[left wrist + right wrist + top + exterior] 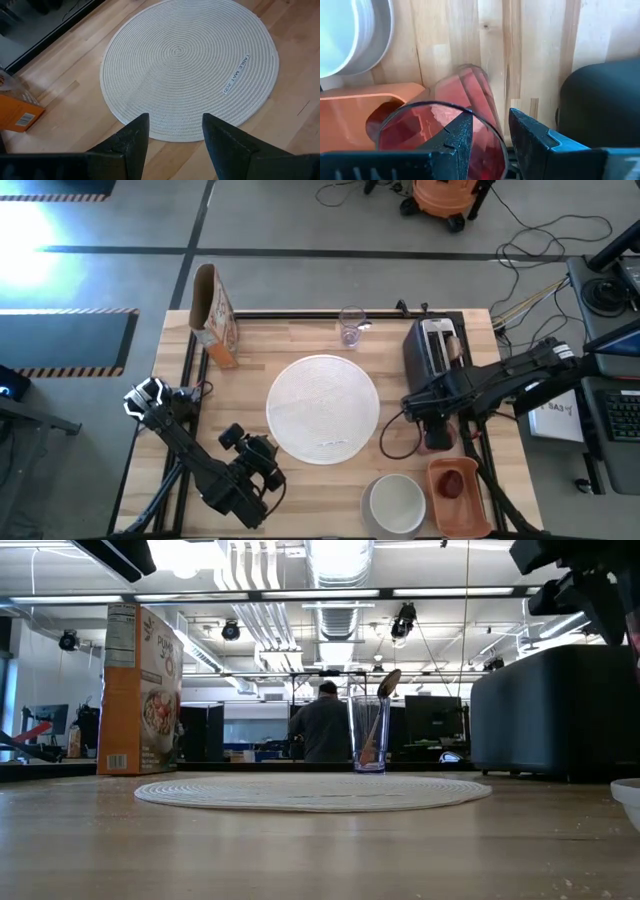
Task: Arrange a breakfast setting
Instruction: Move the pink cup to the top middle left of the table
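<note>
Left hand [262,472] hovers over the counter's [250,365] near-left part, just off the mat's [323,408] edge; fingers [134,134] spread apart, nothing between them.

Cereal box [214,323] stands upright at the far-left corner, well apart from the mat.

Round white woven mat lies flat mid-counter, nothing on it.

Clear glass [351,327] upright at the far edge behind the mat, a spoon [379,718] standing in it.

White bowl [397,502] at the near edge, right of the mat; just beside it an orange tray [458,498] holding something small and red [452,483].

Black toaster [436,350] at the far right.

Right hand [436,420] sits between toaster and tray, fingers [461,132] open astride the rim of a pink cup [465,120], one inside, one outside; cup appears tilted.
</note>
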Controlling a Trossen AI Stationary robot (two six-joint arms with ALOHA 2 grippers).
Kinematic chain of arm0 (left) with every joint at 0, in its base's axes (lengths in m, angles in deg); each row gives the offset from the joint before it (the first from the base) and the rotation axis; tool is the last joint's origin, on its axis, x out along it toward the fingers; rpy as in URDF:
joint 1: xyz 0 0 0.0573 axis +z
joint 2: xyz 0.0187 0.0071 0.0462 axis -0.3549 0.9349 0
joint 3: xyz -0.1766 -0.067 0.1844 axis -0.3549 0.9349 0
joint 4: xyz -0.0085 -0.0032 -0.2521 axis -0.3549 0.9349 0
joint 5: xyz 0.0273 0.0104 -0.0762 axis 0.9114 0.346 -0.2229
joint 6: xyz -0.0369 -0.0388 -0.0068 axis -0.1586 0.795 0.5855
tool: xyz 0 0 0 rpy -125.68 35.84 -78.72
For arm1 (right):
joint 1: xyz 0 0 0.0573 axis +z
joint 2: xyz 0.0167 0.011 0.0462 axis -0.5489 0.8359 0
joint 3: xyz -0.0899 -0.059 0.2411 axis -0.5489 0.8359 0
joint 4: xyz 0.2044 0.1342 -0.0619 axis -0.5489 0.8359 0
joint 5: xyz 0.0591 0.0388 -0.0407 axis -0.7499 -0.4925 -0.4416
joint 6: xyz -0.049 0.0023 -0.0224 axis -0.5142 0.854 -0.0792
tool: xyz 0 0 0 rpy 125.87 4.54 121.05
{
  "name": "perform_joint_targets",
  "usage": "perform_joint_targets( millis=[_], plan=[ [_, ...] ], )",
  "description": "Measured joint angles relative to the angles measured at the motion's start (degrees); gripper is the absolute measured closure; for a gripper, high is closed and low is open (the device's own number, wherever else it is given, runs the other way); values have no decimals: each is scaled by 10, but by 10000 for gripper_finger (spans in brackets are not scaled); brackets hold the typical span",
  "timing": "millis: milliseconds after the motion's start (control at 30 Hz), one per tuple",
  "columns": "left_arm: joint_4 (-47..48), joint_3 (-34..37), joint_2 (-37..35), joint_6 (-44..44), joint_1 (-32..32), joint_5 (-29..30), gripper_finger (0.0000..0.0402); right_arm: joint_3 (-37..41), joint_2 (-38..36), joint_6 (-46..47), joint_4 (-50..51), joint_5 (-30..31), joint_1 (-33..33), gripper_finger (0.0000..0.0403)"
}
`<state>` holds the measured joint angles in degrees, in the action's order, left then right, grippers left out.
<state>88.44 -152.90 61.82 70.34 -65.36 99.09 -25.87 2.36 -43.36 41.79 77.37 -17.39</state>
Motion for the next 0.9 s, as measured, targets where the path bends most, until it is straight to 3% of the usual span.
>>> perform_joint_targets(
  millis=[167,467,900],
  plan=[
    [0,0,0,0,0,0,233,24,0,0,-6,0,0,303],
    [-5,0,0,0,1,0,233,24,0,-17,-8,-3,0,389],
    [-7,0,1,-8,1,0,233,-32,0,3,-52,-19,-12,394]
  ],
)
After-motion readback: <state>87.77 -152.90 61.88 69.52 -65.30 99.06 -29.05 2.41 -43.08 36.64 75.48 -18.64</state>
